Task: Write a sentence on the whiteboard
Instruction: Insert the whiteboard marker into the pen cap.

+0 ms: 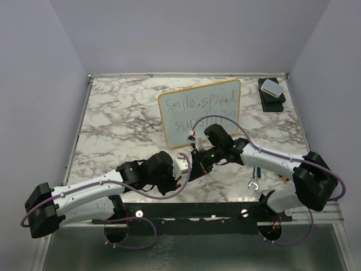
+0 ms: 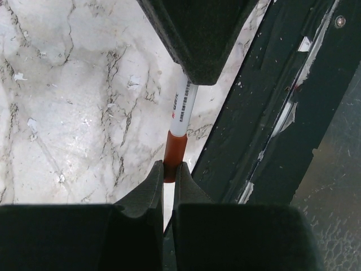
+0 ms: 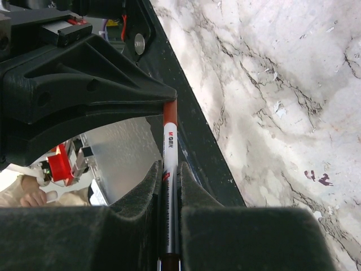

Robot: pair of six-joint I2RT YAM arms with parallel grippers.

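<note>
The whiteboard (image 1: 198, 113) stands propped at the back middle of the marble table. The sentence (image 1: 200, 112) on it reads "smile, spread sunshine" in two dark lines, and my right arm covers the end of the lower line. Both grippers meet in front of the board over the table's near edge. My right gripper (image 1: 203, 157) (image 3: 169, 169) is shut on the white barrel of a marker (image 3: 170, 148) (image 2: 183, 107). My left gripper (image 1: 189, 166) (image 2: 168, 167) is shut on the marker's orange-red cap (image 2: 175, 151) (image 3: 170, 112), which sits on the end of the barrel.
A small white box on a black base (image 1: 272, 89) sits at the back right corner. A wrench (image 1: 253, 184) lies near the right arm's base, with a blue object (image 1: 257, 171) beside it. A black mounting rail (image 1: 197, 210) runs along the near edge.
</note>
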